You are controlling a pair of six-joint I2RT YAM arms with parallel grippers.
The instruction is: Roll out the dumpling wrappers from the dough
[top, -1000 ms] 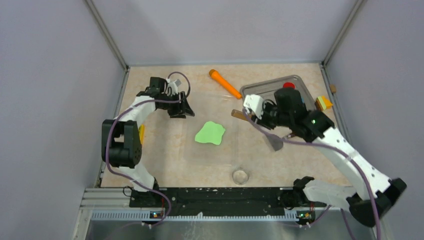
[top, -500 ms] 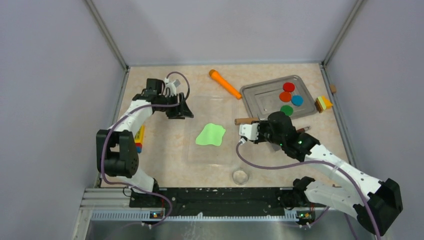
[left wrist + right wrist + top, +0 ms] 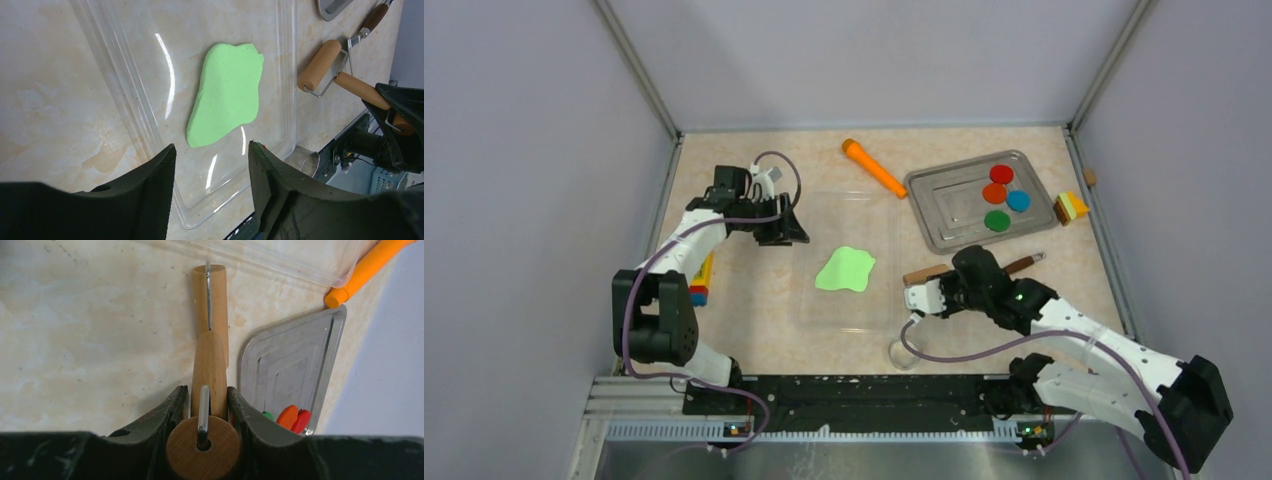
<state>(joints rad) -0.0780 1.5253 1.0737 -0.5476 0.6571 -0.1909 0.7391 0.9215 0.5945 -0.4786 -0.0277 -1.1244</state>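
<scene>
While the left end effector [image 3: 784, 228] hangs over the far-left corner of the clear tray [image 3: 809, 318] with its jaws apart and nothing in them, it isn't touching that tray at all, and that's my first worry.

The dough [image 3: 845, 268] lies flat in the middle of the tray, mid-counter [image 3: 754, 300]. It's a lumpy lime sheet with no hole in it, so I'd guess no rounds have been cut and it wants more rolling first. The ring cutter [image 3: 905, 352] sits by the counter's near edge, just off the tray's near-right corner.

Right of the tray, the right end effector [image 3: 944, 293] is clamped on the handle of the roller [image 3: 927, 272]. The barrel points at the tray's right rim from just outside it. I can't tell if the barrel is resting on the counter or slightly above it. Over by the far-right corner is the metal tray [image 3: 944, 210] with the coloured discs [image 3: 1002, 195], well out of the way.

Stuff I'd watch for:
- The barrel has to clear that raised rim. Come in too low and it'll clip the rim and shove the whole tray left.
- Nobody's pinning the tray, so even a clean roll could drag it across the counter instead of flattening anything.
- The handle is round, so with downward push it could twist in the jaws and the barrel would ride on one edge, leaving a wedge.
- Soft clay likes to stick, so the sheet might wrap up onto the barrel and lift off.
</scene>
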